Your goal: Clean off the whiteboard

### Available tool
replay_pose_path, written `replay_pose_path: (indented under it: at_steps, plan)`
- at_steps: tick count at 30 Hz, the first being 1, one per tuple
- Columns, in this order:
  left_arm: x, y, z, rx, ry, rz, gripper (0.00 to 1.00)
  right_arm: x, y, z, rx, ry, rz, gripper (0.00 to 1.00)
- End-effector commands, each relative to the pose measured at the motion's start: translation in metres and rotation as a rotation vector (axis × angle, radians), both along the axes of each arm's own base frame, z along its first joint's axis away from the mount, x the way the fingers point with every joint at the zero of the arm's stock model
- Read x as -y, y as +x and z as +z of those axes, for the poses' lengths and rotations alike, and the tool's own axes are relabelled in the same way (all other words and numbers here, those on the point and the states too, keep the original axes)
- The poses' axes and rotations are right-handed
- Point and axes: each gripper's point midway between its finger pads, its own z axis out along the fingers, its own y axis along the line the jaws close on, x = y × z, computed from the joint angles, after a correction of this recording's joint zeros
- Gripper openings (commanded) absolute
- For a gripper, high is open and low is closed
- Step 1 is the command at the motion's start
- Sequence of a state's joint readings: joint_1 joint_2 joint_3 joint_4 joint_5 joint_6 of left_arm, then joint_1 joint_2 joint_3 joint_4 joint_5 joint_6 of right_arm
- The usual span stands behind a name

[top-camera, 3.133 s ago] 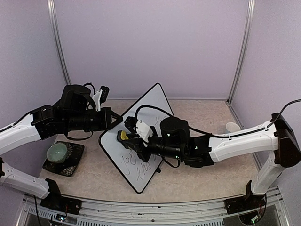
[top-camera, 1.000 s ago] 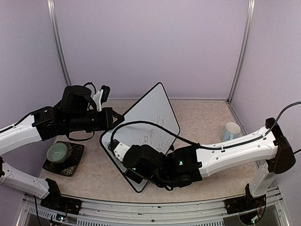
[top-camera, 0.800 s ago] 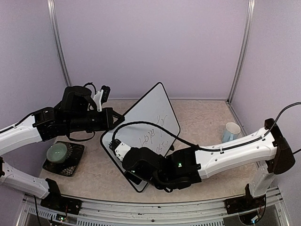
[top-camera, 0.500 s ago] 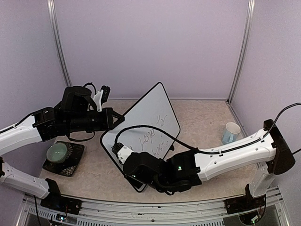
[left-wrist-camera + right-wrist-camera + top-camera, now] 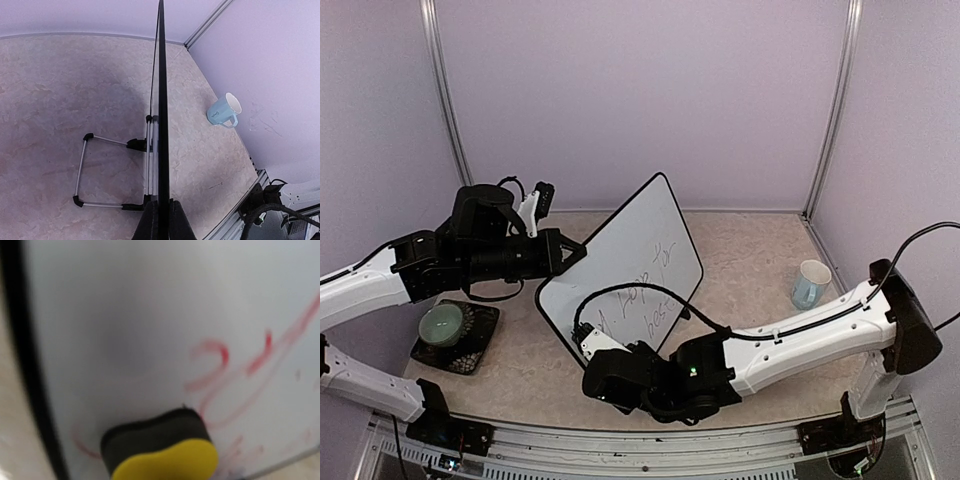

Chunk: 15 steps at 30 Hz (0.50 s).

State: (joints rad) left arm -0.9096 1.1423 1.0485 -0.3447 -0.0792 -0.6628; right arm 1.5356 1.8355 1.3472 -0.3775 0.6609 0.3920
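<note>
The whiteboard [image 5: 638, 250] stands tilted on its wire stand [image 5: 81, 171] at mid-table, with handwriting [image 5: 642, 302] across its lower half. My left gripper [image 5: 572, 256] is shut on the board's left edge. In the left wrist view the black frame [image 5: 161, 100] runs edge-on between the two fingers [image 5: 149, 226]. A yellow and black eraser [image 5: 161, 450] presses on the board beside red strokes [image 5: 220, 357], close to the black frame [image 5: 25, 365]. My right gripper [image 5: 592, 346] is shut on the eraser at the board's near lower corner, and its fingers are hidden.
A light blue mug [image 5: 810, 282] stands at the right [image 5: 223, 110]. At the left a green round thing sits on a black mat [image 5: 448, 325]. Purple walls and metal posts [image 5: 832, 110] close in the table. The right arm [image 5: 790, 335] lies low across the front.
My right arm has slid the eraser down toward the board's near lower corner, uncovering more writing. The board stands a little more upright. The left gripper has kept its hold.
</note>
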Motion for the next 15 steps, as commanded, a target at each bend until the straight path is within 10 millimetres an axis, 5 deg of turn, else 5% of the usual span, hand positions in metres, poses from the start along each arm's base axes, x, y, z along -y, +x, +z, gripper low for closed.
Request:
replay_pose_path:
  at_steps: [1,10,15]
  plan:
    - [0.012,0.009,0.008,0.027,-0.061,0.021,0.0,0.032,0.015,-0.018,0.049,-0.113,-0.156,0.0]
    - [0.013,0.032,0.013,0.048,-0.044,0.037,0.0,0.067,0.041,0.043,0.061,0.036,-0.17,0.0]
    - [0.019,0.05,0.005,0.051,-0.028,0.032,0.0,0.105,0.077,0.07,0.04,0.179,-0.188,0.0]
